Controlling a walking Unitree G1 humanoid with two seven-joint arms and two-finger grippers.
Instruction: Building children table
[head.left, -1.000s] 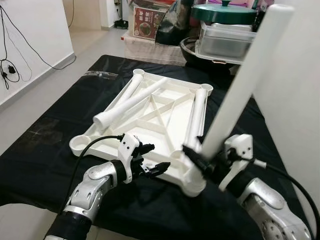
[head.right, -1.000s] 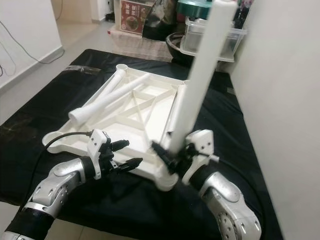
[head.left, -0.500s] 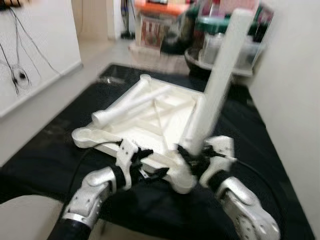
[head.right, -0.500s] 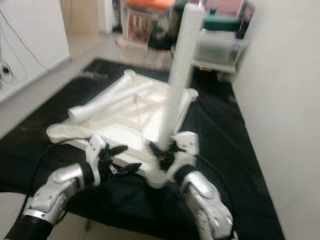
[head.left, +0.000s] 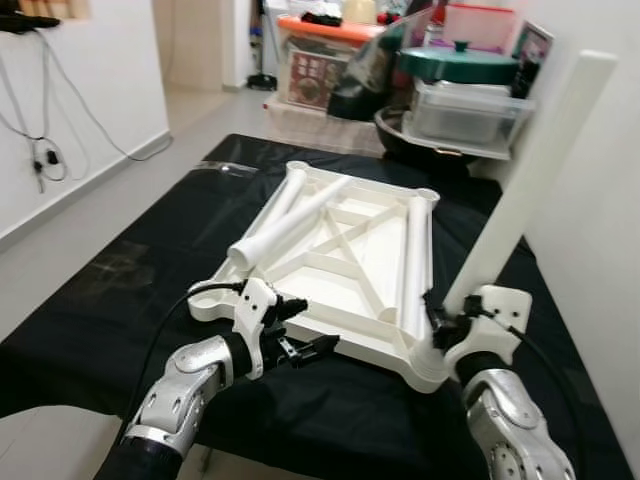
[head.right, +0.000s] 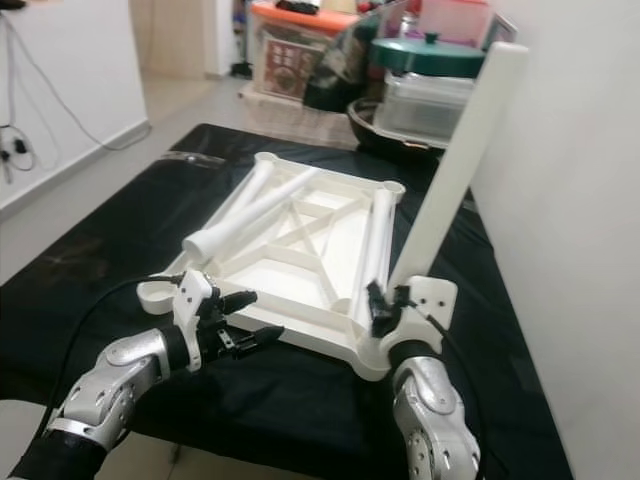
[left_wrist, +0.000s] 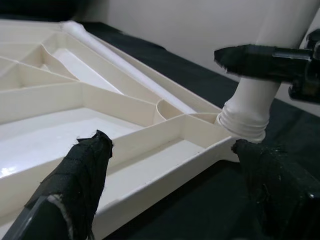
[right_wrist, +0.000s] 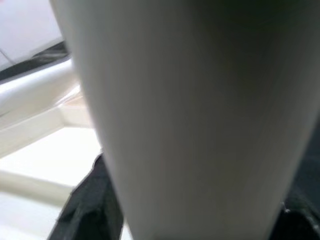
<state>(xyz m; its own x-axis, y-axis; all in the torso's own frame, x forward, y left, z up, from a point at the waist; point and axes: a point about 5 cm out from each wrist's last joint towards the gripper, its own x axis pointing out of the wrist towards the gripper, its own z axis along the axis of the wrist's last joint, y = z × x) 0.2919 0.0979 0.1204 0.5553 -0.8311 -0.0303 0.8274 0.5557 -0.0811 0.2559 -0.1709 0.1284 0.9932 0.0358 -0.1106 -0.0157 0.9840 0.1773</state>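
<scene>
Table leg tilted, clamped in right gripper; left gripper spread by tabletop

The head views are evenly and brightly lit by soft indoor light, slightly soft, with some motion blur. The white tabletop reads close to overexposed, and its ribs cast only faint, soft shadows. The black cloth around it shows dull grey sheen patches well to the left of the left gripper. In the left wrist view the fingertips are soft and out of focus while the plastic beyond them is crisp, with a mild glare on the panel nearest them. The right wrist view is blurred throughout: the leg sits too close to the lens, grey and shaded, featureless.
</scene>
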